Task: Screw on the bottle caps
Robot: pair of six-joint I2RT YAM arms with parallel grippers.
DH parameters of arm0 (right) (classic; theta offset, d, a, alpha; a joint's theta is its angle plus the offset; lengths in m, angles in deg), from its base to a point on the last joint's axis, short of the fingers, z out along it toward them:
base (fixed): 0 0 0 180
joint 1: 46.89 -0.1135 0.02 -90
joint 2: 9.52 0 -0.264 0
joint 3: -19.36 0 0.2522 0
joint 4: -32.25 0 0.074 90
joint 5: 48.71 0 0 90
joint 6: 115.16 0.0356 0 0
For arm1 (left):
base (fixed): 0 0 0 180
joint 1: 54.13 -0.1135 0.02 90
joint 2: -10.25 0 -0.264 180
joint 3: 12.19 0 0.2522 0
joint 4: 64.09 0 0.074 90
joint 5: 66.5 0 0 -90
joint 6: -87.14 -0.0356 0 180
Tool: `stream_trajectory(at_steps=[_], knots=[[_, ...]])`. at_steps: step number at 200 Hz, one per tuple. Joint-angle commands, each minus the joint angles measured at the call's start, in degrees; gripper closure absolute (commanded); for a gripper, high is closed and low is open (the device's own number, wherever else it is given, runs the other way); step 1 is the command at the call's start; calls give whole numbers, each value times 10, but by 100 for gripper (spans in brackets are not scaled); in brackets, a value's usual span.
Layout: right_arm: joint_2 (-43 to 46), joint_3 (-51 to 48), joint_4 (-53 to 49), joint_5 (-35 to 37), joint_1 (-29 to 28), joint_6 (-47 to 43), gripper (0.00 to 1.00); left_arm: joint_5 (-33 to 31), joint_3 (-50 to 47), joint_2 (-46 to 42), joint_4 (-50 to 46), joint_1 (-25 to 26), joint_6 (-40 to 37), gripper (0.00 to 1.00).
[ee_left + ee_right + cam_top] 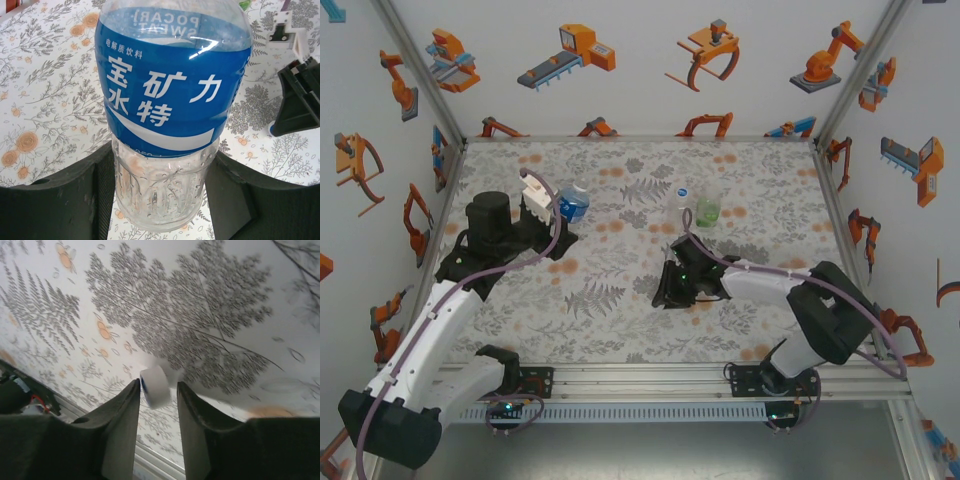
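Observation:
The blue-labelled bottle (170,100) is held above the table, and my left gripper (160,205) is shut on its clear ribbed lower part, a finger pressed to each side. From above, this bottle (573,204) is at the back left with the left gripper (563,222) around it. A small white bottle cap (155,385) sits blurred between the tips of my right gripper (157,392). It touches the left finger, with a gap to the right one, so the gripper is open. The right gripper (666,294) hovers mid-table. The colourless bottle (682,201) and the green-tinted bottle (708,208) stand behind it.
The patterned table (620,320) is walled in by printed panels, with an aluminium rail (640,378) along the near edge. A white boxy module (534,192) with a mauve cable rides on the left wrist. The right arm's black gripper body (300,100) lies to the bottle's right.

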Motion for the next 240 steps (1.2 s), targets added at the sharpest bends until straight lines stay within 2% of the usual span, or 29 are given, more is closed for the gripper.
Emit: stream_trajectory(at_steps=[1, 54, 93, 173, 240], knots=[[19, -3, -132, 83, 4, -29, 58, 14, 4, 1, 13, -3, -1, 99], [42, 91, -230, 160, -19, -103, 55, 13, 5, 5, 12, -3, -1, 100], [20, 119, -206, 234, -79, -143, 55, 11, 4, 5, 12, -3, -2, 100], [-48, 128, -178, 212, -100, -143, 54, 14, 6, 10, 12, -3, -1, 100], [-45, 146, -192, 221, -104, -139, 57, 11, 6, 9, 11, -3, -3, 100]])
